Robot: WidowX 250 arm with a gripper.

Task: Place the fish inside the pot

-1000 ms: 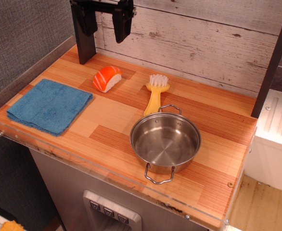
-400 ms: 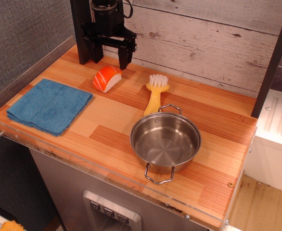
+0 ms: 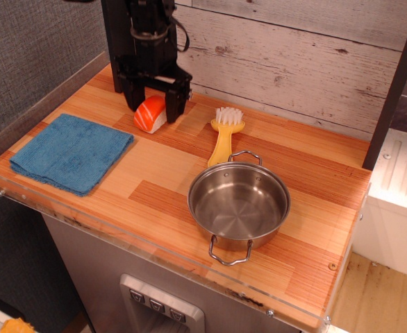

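The fish point(image 3: 150, 114), a small orange toy nigiri with white stripes and a white base, lies on the wooden counter at the back left. My black gripper point(image 3: 153, 104) is lowered over it, open, with one finger point(image 3: 132, 96) on its left and one finger on its right. The fingers stand around the fish; I cannot tell if they touch it. The pot point(image 3: 239, 203), shallow shiny steel with two wire loop handles, stands empty at the front centre-right, well apart from the fish.
A yellow-handled white-bristled brush point(image 3: 224, 134) lies between the fish and the pot. A folded blue cloth point(image 3: 71, 152) lies at the left. A white plank wall runs behind the counter point(image 3: 155, 180), a dark post point(image 3: 392, 90) stands at the right.
The gripper has come down from high at the back to straddle the fish. The fish, pot, brush and cloth have not moved.
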